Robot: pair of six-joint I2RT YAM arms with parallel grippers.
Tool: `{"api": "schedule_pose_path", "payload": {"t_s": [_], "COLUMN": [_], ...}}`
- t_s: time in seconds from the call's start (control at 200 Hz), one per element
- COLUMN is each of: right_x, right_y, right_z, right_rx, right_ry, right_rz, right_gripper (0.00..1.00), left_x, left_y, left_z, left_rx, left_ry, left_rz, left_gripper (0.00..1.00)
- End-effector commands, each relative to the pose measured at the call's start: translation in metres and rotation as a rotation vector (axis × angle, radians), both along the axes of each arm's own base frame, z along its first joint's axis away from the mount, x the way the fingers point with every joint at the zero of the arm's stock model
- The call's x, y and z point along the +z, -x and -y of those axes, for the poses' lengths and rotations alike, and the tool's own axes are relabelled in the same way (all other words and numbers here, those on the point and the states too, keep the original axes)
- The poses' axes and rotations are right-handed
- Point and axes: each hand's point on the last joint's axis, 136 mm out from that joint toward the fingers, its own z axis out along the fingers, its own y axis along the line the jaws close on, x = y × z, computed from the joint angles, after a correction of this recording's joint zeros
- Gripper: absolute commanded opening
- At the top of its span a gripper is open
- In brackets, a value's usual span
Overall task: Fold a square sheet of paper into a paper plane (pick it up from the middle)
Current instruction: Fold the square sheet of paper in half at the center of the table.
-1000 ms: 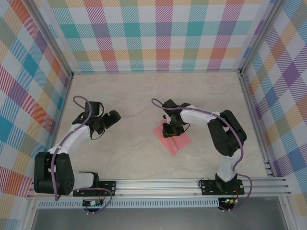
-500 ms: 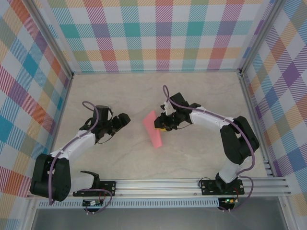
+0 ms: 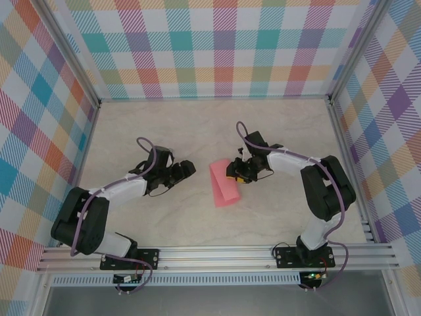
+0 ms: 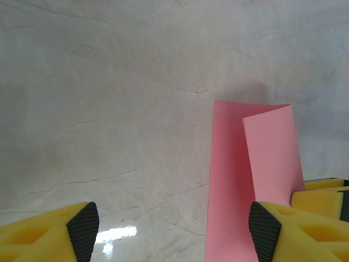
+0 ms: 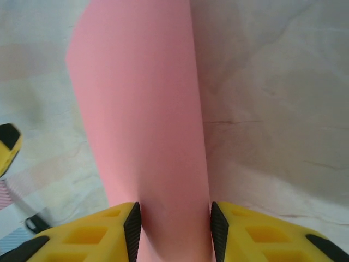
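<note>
Seen from above, near mid-desk: square sheet of paper, salmon-pink, folded over on itself into a long narrow shape, lower end flat on the pale marbled surface. Right fingers at its upper right edge, touching. Left fingers just to the paper's left, apart from it and pointing toward it.

From the right wrist: sheet running up as a curved band from between the two yellow fingers — black pads held apart, not clamped on the paper. At the left edge, a yellow, black-tipped finger of the other arm, clear of the sheet.

From the left wrist: left fingers spread wide apart, nothing gripped between the pads. Ahead and to the right, the sheet lying on the desk, one flap lifted and leaning over the rest. Right-hand pad overlapping the sheet's near end in this view — contact impossible to tell. Just beside it, the right arm's yellow fingers at the flap's lower end.
</note>
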Motion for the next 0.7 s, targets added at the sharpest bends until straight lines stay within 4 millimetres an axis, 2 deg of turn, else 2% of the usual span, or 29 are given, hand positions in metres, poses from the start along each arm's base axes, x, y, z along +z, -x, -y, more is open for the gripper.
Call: {"api": "schedule_pose_path", "payload": {"t_s": [0.0,0.32,0.695], "right_x": [-0.011,-0.017,-0.025], "right_y": [-0.008,-0.012,-0.005], "right_z": [0.014,0.024,0.008], "right_rx": [-0.004,-0.014,0.037], "right_ry": [0.109,0.187,0.209], "right_rz": [0.039,0.077,0.078], "right_gripper": [0.45,0.54,0.59], "left_x": [0.012,0.001,0.001], "left_y": [-0.009,-0.007,-0.006], "left_z": [0.025,0.061,0.078], "left_rx": [-0.035,-0.100,-0.108], "left_ry": [0.034,0.071,0.122], "left_rz": [0.045,0.016,0.003], "left_gripper": [0.74,0.65,0.53]}}
